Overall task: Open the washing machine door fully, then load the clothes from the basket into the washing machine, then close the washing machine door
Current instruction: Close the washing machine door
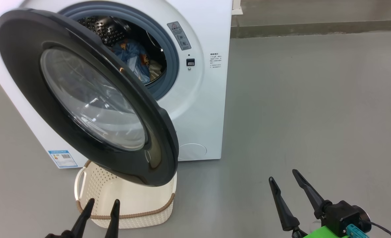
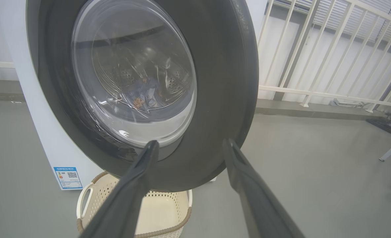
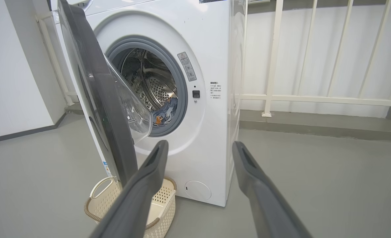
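Now the washing machine door [image 1: 93,99] stands partly swung out from the washing machine [image 1: 202,99], its lower edge over the basket [image 1: 132,205] on the floor [image 1: 314,115]. The clothes [image 1: 132,61], blue and cream, lie inside the drum [image 1: 106,31]. The left gripper [image 1: 104,200] near the basket and the right gripper [image 1: 282,175] well apart both hover with jaws spread wide, holding nothing

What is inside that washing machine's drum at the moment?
The clothes: light blue cloth with orange figures and some cream cloth, low in the perforated steel drum. The door covers part of the opening, so anything behind it is hidden.
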Motion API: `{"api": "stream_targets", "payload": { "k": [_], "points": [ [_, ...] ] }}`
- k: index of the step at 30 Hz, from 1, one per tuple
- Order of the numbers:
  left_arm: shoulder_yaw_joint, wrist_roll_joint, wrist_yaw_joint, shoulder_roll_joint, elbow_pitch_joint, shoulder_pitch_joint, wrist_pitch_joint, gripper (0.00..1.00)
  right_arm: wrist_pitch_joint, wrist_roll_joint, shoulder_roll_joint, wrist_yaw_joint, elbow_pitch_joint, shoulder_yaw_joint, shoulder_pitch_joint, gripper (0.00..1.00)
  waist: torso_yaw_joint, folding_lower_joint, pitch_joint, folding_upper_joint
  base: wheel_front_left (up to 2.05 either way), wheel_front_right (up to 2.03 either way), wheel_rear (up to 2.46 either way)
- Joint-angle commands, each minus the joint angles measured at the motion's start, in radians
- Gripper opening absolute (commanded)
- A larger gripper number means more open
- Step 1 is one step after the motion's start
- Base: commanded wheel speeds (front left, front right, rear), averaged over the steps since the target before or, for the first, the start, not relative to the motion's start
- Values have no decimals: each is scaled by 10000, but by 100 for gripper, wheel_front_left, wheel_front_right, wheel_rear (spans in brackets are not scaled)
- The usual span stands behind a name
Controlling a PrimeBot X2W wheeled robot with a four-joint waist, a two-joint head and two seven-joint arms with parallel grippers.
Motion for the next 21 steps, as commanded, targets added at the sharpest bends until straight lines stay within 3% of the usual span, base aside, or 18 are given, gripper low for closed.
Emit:
{"api": "stream_targets", "payload": {
  "k": [1, 10, 11, 12, 13, 21],
  "points": [
    [304, 100, -25, 105, -174, -372, -64, 100, -126, 3, 5, 16, -255, 268, -219, 100, 7, 0, 9, 0, 0, 0, 0],
    [273, 94, -25, 117, -138, -422, -64, 100, -120, 8, 5, 16, -240, 255, -233, 100, 48, 0, 20, 0, 0, 0, 0],
    [256, 98, -25, 120, -133, -426, -64, 100, -112, -28, 5, 16, -238, 276, -240, 42, 61, 0, 21, 0, 0, 0, 0],
    [239, 105, -25, 124, -128, -432, -64, 100, -113, -88, 5, 16, -266, 276, -254, 16, 78, 0, 25, 0, 0, 0, 0],
    [221, 111, -25, 127, -123, -440, -64, 100, -114, -104, 5, 16, -308, 265, -266, 0, 98, 0, 30, 0, 0, 0, 0],
    [122, 123, -25, 132, -137, -537, -64, 100, -123, -324, 5, 16, -589, 511, -577, 0, 333, 0, 195, 0, 0, 0, 0]
  ]
}}
